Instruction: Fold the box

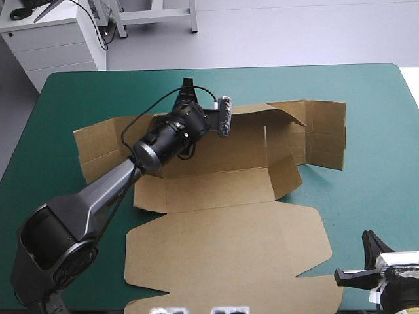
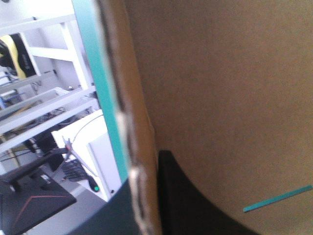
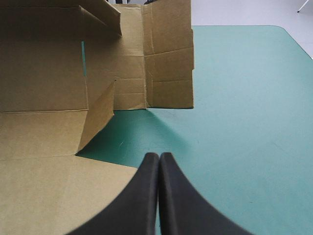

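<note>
Box (image 1: 229, 248) on teal-green table cover (image 1: 366, 98)

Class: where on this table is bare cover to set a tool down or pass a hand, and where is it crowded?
Free: teal-green cover between the box and the table's right edge, ahead of the right gripper. A bare strip runs along the far edge. Crowded: the middle, where the left gripper clamps the box's far wall.
</note>
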